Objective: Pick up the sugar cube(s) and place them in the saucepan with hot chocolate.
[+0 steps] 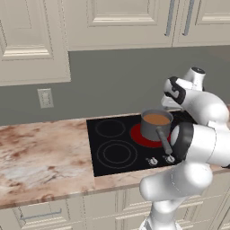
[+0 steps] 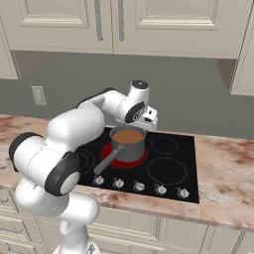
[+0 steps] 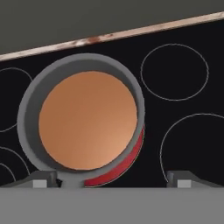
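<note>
The fingers [image 3: 112, 180] are spread wide above the saucepan [image 3: 81, 118]; nothing is held or touched. The saucepan, filled with hot chocolate [image 3: 87, 120], is seen on the red-glowing burner [image 2: 124, 158] in the middle of the stove.

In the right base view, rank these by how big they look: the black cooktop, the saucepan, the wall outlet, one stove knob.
1. Black cooktop, clearly the largest.
2. Saucepan with its handle.
3. Wall outlet.
4. Stove knob, smallest, though not far off the outlet; the outlet sits farther from the camera, so that pair is unsure.
</note>
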Robot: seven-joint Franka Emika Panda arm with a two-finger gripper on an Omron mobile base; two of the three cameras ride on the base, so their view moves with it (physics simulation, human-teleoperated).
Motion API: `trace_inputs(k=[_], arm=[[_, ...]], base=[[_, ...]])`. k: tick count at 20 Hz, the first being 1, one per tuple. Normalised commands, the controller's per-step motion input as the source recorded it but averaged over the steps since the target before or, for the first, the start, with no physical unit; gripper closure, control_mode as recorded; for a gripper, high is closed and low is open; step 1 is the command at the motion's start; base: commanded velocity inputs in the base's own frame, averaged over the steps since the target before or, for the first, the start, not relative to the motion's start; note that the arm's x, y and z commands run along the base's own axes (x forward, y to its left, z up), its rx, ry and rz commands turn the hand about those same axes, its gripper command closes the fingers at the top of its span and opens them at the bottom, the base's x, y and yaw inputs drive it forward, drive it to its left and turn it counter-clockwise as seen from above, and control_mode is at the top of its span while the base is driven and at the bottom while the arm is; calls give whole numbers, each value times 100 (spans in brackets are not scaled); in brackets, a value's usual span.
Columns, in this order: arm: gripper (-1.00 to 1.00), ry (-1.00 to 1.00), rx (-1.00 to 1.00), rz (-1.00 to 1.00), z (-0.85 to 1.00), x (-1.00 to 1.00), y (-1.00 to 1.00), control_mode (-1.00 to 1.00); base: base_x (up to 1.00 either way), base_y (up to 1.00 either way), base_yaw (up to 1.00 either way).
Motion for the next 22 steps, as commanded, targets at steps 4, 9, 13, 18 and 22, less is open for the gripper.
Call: trace_inputs(k=[4,9,13,18,22], arm=[[-100,-2,8,-7,-1,-30,-55,-100],[-100,0,11,-14,-4,-57,-65,-100],[-100,3,0,-21,-16,-63,-59,-100],[-100,3,0,-21,-17,-49,-48,-100],[-100,0,0,-21,-23,-55,-52,-100]], base=[[0,0,0],[0,0,0],[0,0,0],[0,0,0],[0,0,0]])
